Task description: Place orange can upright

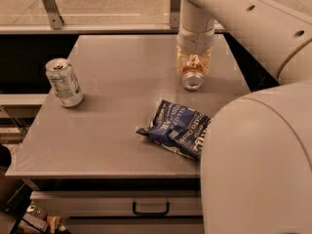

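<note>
The orange can is at the back right of the grey table, its silver end facing the camera, so it is tilted or on its side rather than upright. My gripper comes straight down from the white arm and sits around the can's copper body, shut on it. The can is at or just above the tabletop; I cannot tell whether it touches. Most of the can's body is hidden by the gripper.
A silver-white can with printed text stands upright at the table's left edge. A blue chip bag lies in front of the gripper. The robot's white body blocks the lower right. A drawer with a handle is below the table.
</note>
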Controlling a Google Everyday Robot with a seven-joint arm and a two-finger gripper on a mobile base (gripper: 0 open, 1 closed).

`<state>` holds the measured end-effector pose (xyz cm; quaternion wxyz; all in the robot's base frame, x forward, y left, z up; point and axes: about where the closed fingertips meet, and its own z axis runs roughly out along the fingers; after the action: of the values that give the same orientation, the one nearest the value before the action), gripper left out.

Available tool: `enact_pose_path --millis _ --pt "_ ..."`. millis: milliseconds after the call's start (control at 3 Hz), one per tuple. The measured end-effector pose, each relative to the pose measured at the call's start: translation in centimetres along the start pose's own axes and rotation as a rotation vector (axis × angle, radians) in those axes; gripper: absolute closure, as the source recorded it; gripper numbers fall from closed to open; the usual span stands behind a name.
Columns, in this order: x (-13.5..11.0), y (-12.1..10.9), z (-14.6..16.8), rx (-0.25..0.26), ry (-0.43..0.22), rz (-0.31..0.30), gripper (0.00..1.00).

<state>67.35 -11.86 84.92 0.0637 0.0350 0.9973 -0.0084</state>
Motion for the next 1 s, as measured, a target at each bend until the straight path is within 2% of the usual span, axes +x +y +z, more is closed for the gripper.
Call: enact_pose_path --millis 333,667,1000 --pt "-0.8 -0.9 -2.0 -0.021 -0.09 -0.006 1.0" --pt "-0.9 -2.9 -5.2 -0.041 -0.219 0.01 1.0" --pt "-0.3 -4.6 -7.9 -0.088 -0.344 0.004 1.0"
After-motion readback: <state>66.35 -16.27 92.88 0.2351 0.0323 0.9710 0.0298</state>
